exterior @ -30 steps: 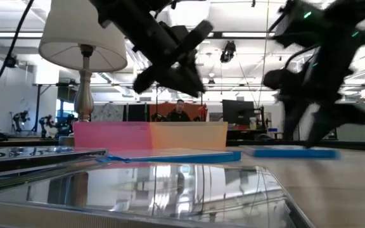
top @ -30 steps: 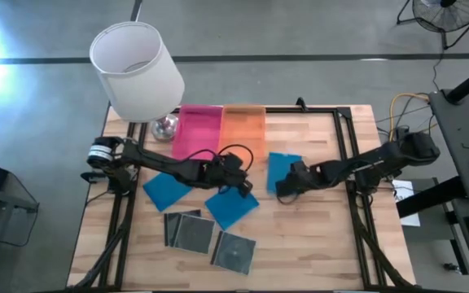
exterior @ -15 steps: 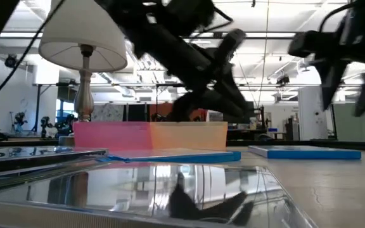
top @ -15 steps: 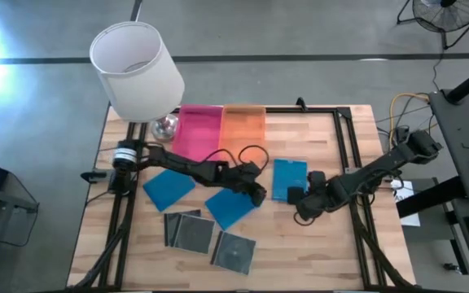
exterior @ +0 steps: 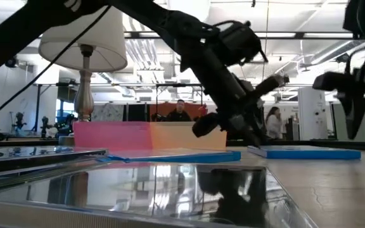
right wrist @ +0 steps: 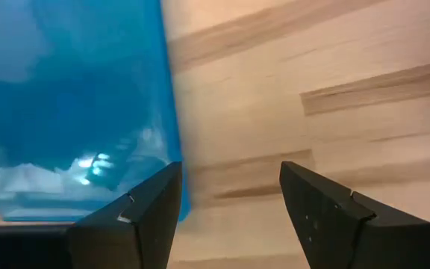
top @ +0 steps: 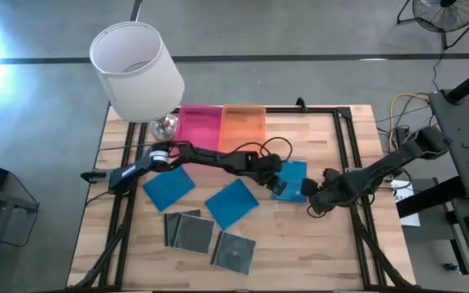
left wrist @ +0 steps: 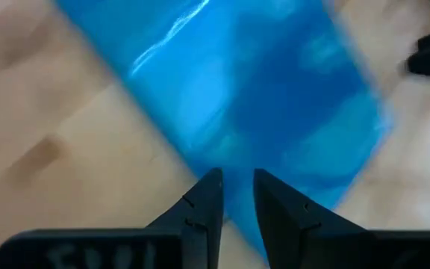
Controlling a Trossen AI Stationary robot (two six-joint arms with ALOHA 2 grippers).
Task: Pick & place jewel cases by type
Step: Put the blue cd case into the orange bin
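Observation:
Three bright blue jewel cases lie flat on the wooden table: one point(top: 169, 185) at the left, one point(top: 233, 203) in the middle, one point(top: 293, 177) at the right. Several clear cases with discs point(top: 192, 233) point(top: 234, 251) lie near the table's near edge. My left gripper point(top: 277, 185) point(left wrist: 235, 200) reaches across to the right blue case point(left wrist: 237, 97), its fingers only narrowly open over the case's near left corner. My right gripper point(top: 314, 198) point(right wrist: 230, 198) is half open just off that case's right edge point(right wrist: 172, 112), low over the wood. My left gripper's fingertips point(left wrist: 209, 196) stand over the right blue case's corner point(left wrist: 234, 179), slanting down from the table's left. Whether they touch the case, I cannot tell. The case lies flat on the table.
A pink tray point(top: 199, 130) and an orange tray point(top: 243, 129) stand side by side at the far edge. A table lamp with a white shade point(top: 135, 72) stands at the far left corner. A black frame point(top: 344, 138) runs along the table's right side. People show in the room beyond.
My left gripper has swung toward the table's right, from over the middle blue case to the right blue case's near left corner. My right gripper has drawn back off the right blue case toward the table's right and near edge. That case has shifted slightly rightward and nearer.

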